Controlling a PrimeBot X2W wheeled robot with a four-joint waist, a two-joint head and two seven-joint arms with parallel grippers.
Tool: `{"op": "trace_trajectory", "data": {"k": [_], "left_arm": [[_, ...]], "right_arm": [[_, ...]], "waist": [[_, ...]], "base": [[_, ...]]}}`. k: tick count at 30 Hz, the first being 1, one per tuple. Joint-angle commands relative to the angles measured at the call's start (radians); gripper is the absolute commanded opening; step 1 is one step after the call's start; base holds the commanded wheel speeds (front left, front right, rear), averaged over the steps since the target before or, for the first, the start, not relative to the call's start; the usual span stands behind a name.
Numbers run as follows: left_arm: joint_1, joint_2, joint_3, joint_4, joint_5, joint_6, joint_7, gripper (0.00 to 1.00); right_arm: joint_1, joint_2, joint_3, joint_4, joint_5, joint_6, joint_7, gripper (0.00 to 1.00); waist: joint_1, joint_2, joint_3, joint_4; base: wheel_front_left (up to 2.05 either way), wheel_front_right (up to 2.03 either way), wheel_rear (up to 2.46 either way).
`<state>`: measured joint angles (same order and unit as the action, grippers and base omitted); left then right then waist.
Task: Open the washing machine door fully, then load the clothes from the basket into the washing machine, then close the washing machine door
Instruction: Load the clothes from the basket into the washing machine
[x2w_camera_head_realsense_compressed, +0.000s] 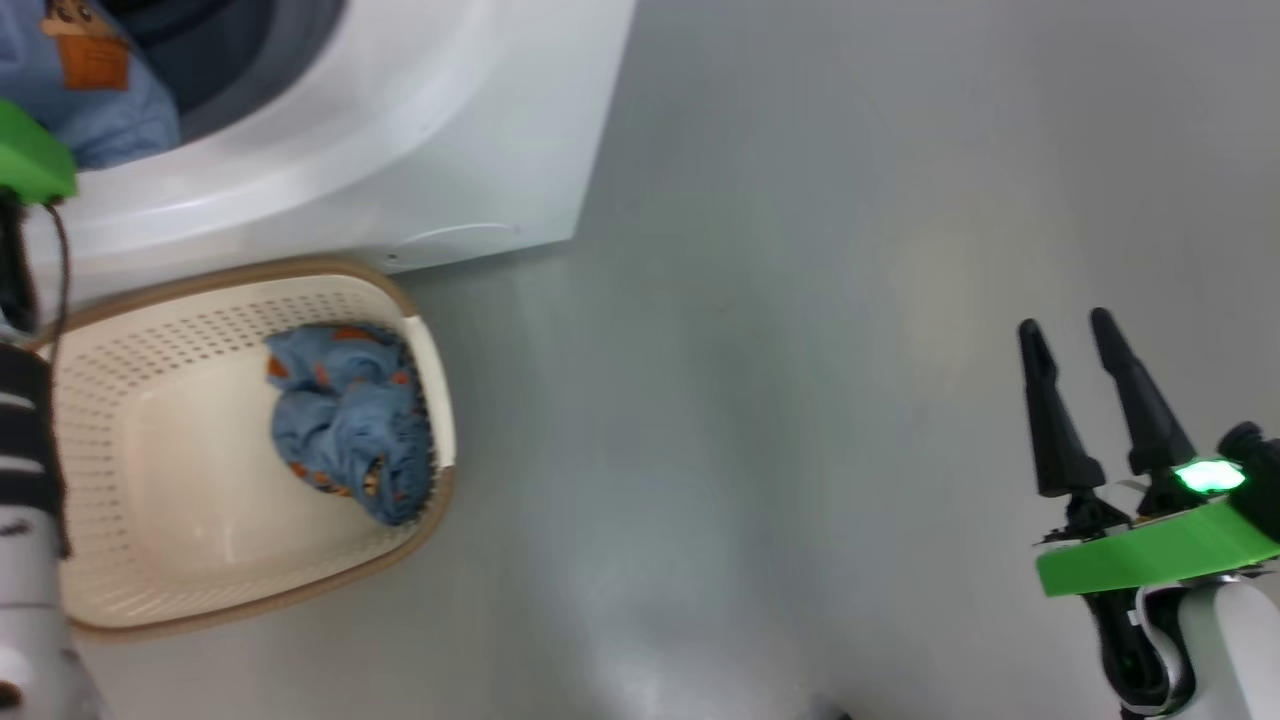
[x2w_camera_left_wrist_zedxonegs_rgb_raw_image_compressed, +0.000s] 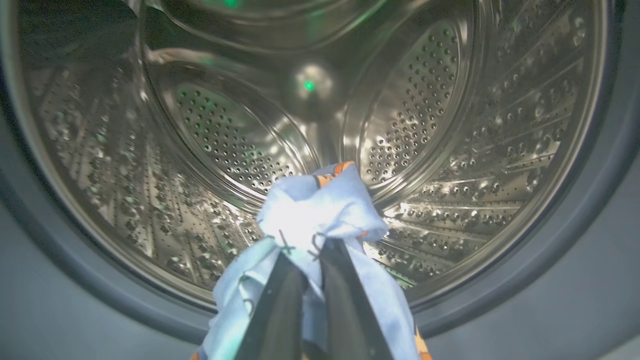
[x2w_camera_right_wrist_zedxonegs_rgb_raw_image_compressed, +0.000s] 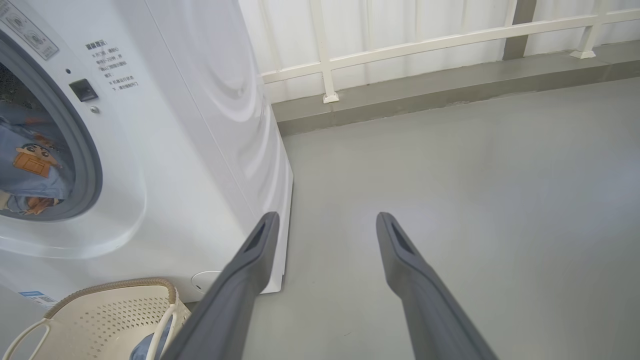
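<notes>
Head view: we see the basket (x2w_camera_head_realsense_compressed: 190, 590) on the floor (x2w_camera_head_realsense_compressed: 800, 400), just beside the washing machine (x2w_camera_head_realsense_compressed: 400, 150), with crumpled clothes (x2w_camera_head_realsense_compressed: 345, 430) against its right wall. The right gripper (x2w_camera_head_realsense_compressed: 1065, 325) hangs well apart, fingers spread, empty.

Left wrist view: we see the left gripper (x2w_camera_left_wrist_zedxonegs_rgb_raw_image_compressed: 307, 250) clamped on a blue garment (x2w_camera_left_wrist_zedxonegs_rgb_raw_image_compressed: 320, 210) before the steel drum (x2w_camera_left_wrist_zedxonegs_rgb_raw_image_compressed: 225, 140).

Right wrist view: we see that garment within the machine's round opening.

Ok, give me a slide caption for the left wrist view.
Blue garment pinched in the shut left gripper, held at the mouth of the steel drum.
</notes>
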<state>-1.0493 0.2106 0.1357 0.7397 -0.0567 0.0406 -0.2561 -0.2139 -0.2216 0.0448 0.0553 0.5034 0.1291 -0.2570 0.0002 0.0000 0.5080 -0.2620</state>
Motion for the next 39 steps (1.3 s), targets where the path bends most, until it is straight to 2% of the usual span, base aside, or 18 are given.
{"op": "trace_trajectory", "data": {"k": [1, 5, 9, 10, 11, 12, 13, 27, 39], "left_arm": [[-0.034, 0.055, 0.009, -0.005, 0.011, 0.001, -0.006, 0.00], [-0.108, 0.080, -0.019, 0.051, 0.035, -0.007, -0.006, 0.00], [-0.158, 0.103, -0.011, -0.009, 0.034, 0.008, -0.006, 0.00], [-0.161, 0.105, -0.005, -0.020, 0.030, 0.012, -0.006, 0.31], [-0.162, 0.107, -0.002, -0.026, 0.028, 0.015, -0.006, 0.45], [-0.161, 0.110, -0.002, -0.029, 0.028, 0.015, -0.006, 0.97], [-0.161, 0.113, -0.003, -0.027, 0.030, 0.015, -0.006, 1.00], [-0.089, 0.083, 0.009, -0.041, 0.007, 0.010, -0.006, 1.00], [0.062, 0.017, 0.029, -0.078, -0.012, -0.008, -0.006, 1.00]], "right_arm": [[-0.009, -0.009, 0.024, -0.018, 0.006, 0.002, -0.005, 1.00], [-0.012, -0.001, 0.038, -0.014, 0.010, 0.002, -0.005, 1.00], [-0.017, 0.002, 0.051, -0.012, 0.014, 0.002, -0.005, 1.00], [-0.018, 0.002, 0.051, -0.012, 0.015, 0.002, -0.005, 1.00], [-0.019, 0.001, 0.051, -0.013, 0.016, 0.002, -0.005, 1.00], [-0.020, 0.000, 0.052, -0.014, 0.017, 0.002, -0.005, 1.00], [-0.020, -0.001, 0.052, -0.014, 0.016, 0.002, -0.005, 1.00], [-0.012, -0.014, 0.052, -0.026, 0.008, 0.002, -0.005, 1.00], [0.005, -0.037, 0.045, -0.022, 0.003, 0.002, -0.005, 1.00]], "waist": [[-0.0002, 0.0000, 0.040, -0.053], [-0.0002, 0.0000, 0.050, -0.076], [-0.0002, 0.0000, 0.061, -0.099], [-0.0002, 0.0000, 0.062, -0.102], [-0.0002, 0.0000, 0.062, -0.106], [-0.0002, 0.0000, 0.062, -0.108], [-0.0002, 0.0000, 0.062, -0.110], [-0.0002, 0.0000, 0.041, -0.078], [-0.0002, 0.0000, -0.003, -0.031]], "base": [[0.00, 0.00, 0.00], [0.00, 0.00, 0.00], [0.00, 0.00, 0.00], [0.00, 0.00, 0.00], [0.00, 0.00, 0.00], [0.00, 0.00, 0.00], [0.00, 0.00, 0.00], [0.00, 0.00, 0.00], [0.00, 0.00, 0.00]]}}
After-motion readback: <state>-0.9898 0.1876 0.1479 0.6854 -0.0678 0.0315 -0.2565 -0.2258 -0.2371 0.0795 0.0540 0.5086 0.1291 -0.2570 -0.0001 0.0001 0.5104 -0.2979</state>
